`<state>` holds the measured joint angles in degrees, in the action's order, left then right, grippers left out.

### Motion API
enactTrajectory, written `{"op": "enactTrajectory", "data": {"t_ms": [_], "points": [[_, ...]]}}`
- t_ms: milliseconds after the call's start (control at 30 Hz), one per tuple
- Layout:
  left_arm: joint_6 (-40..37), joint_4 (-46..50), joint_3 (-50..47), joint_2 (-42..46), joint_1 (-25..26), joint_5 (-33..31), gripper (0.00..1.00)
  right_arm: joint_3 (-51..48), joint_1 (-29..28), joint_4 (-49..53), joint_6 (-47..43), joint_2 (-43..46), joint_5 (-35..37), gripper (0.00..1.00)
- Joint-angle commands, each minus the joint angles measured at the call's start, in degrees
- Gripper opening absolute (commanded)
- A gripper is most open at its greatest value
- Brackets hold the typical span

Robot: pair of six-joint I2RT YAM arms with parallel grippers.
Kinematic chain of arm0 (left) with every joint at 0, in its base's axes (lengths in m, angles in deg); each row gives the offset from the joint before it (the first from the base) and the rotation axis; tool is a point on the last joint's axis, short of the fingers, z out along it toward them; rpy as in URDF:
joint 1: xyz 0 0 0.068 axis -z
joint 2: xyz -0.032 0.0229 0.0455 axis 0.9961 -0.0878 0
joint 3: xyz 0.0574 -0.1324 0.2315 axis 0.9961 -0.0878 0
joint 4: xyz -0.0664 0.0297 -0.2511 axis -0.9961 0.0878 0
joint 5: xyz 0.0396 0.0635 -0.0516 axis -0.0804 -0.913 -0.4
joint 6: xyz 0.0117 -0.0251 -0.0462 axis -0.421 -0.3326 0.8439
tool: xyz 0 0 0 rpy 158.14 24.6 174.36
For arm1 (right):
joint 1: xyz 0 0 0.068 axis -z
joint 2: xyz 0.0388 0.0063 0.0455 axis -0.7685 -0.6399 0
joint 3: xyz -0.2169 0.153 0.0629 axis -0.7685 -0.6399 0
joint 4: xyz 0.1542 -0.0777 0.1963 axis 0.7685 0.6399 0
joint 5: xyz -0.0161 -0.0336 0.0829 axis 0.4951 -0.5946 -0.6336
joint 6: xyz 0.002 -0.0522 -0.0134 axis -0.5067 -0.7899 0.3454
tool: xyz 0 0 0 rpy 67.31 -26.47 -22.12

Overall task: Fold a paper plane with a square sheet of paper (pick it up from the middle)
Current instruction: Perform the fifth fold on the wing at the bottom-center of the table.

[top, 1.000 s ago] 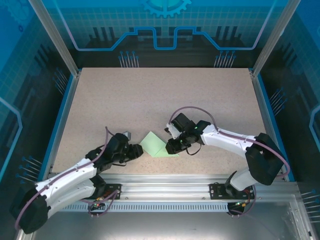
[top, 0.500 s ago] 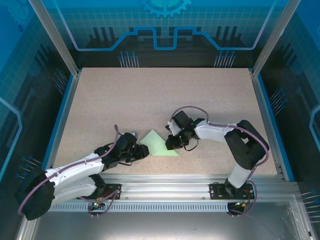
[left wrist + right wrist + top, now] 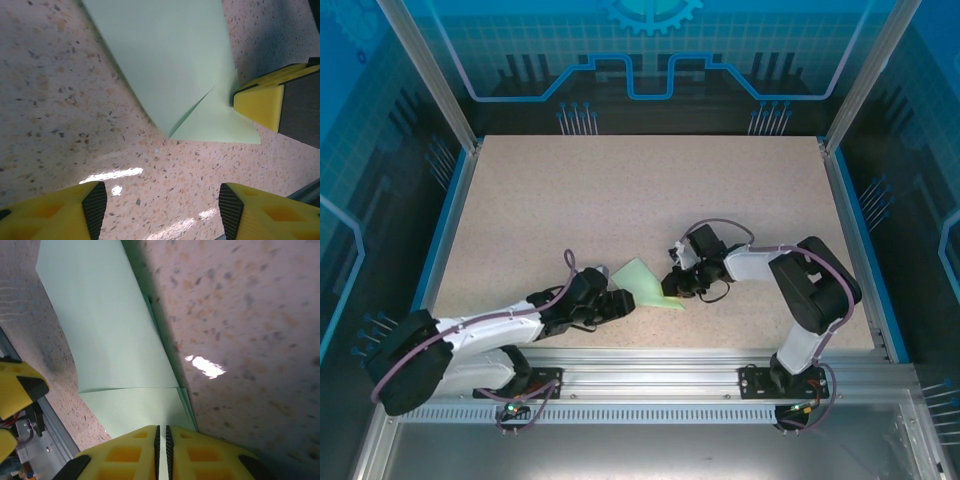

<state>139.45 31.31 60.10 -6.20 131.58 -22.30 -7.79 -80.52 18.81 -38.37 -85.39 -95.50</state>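
The pale mint-green sheet of paper (image 3: pixel 642 282) lies folded near the table's front edge, with one side curling up off the surface. My right gripper (image 3: pixel 671 285) is at its right end. In the right wrist view the yellow jaws (image 3: pixel 161 434) stand shut on the paper (image 3: pixel 105 325), whose folded layers run out ahead of them. My left gripper (image 3: pixel 623 302) sits just left of the paper, low over the table. In the left wrist view it (image 3: pixel 162 210) is open with bare table between its pads, and the paper's folded corner (image 3: pixel 200 117) lies a little ahead.
The speckled tabletop (image 3: pixel 620 200) stretches far behind the paper. The aluminium front rail (image 3: pixel 640 360) runs close below both grippers. A yellow fingertip (image 3: pixel 260 102) of the right gripper touches the paper's right corner in the left wrist view.
My left gripper has slid right up to the paper and opened. The right gripper and the paper have shifted slightly right, and the paper now curls upward.
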Motion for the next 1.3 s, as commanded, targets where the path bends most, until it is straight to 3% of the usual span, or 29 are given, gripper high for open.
{"op": "enactTrajectory", "data": {"t_ms": [0,567,1100,1267], "points": [[3.0,-5.1,2.4,-2.9,1.2,-1.8,0.65,-1.4,1.9,-1.8,2.0,0.8,-0.1,0.15],[9.1,-9.7,6.8,-14.0,2.9,-10.1,0.64,-6.7,2.8,-12.5,10.4,0.6,-2.8,0.16],[8.7,-19.1,10.9,-22.9,0.4,-7.0,0.48,-7.1,3.5,-12.6,10.2,0.5,-4.5,0.17],[8.3,-17.8,12.3,-22.9,0.2,-6.1,0.47,-7.1,3.8,-12.1,9.8,0.8,-4.4,0.17]]}}
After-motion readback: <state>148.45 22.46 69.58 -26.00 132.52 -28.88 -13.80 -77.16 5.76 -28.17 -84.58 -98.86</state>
